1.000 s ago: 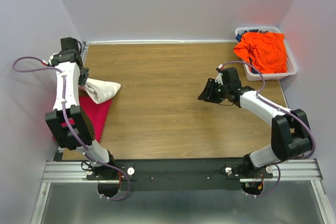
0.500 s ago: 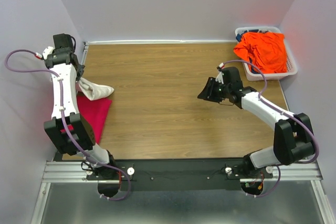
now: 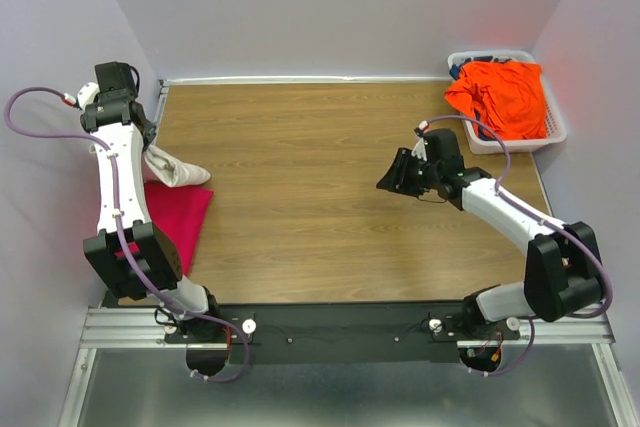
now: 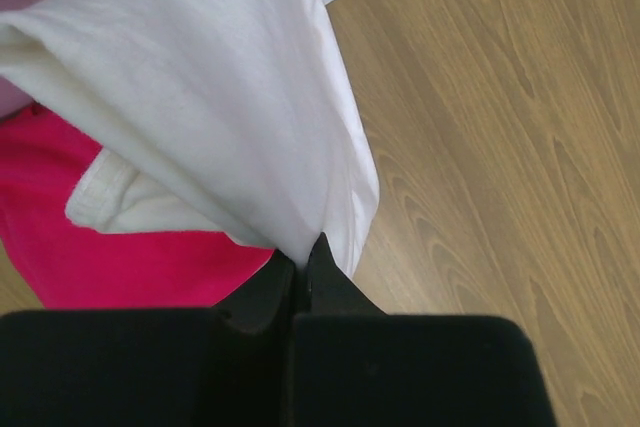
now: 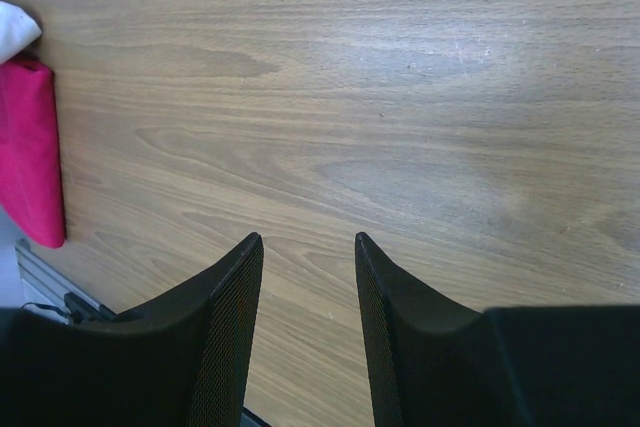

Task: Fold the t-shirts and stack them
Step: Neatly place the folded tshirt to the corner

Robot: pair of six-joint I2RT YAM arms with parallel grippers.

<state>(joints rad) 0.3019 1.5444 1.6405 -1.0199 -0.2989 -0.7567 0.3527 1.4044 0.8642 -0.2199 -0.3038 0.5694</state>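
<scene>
Cream-white t-shirt [image 4: 230, 117] pinched in left hand [image 4: 300, 265] — partly over magenta-pink t-shirt [image 4: 100, 257].

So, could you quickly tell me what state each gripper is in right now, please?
Left gripper: closed on the cream-white t-shirt.
Right gripper: open, holding nothing.

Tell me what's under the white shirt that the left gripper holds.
Beneath the cream-white shirt lies the magenta-pink shirt on the table. The white cloth hides part of it from view.
</scene>
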